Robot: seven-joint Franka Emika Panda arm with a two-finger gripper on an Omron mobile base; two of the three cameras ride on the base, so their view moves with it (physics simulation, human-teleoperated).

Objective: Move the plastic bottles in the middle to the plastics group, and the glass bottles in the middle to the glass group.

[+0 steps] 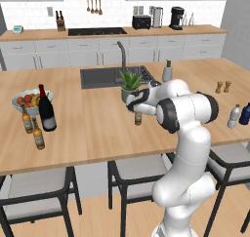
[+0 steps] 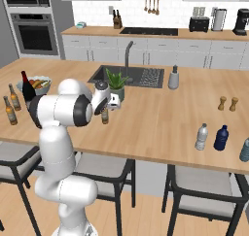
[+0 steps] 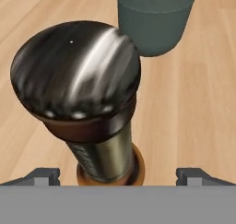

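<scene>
1. Brown beer bottle stands upright on the wooden table, mid-table, under the gripper.
2. Fingers spread wide, either side of it, not touching.
3. A potted plant stands just behind.
4. The wine bottle is far left.

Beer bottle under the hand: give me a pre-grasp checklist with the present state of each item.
1. Gripper open: ok, fingertips stand wide to either side.
2. Beer bottle between the fingertips: ok, its cap sits slightly left of centre in the hand view.
3. Bottle upright on the counter: ok.
4. Clearance from the potted plant: ok, its pot stands apart behind the bottle.
5. Fingers low enough to close on the neck: cannot tell.
6. Glass group ready: ok, two beer bottles stand there, wine bottle beside them.
</scene>
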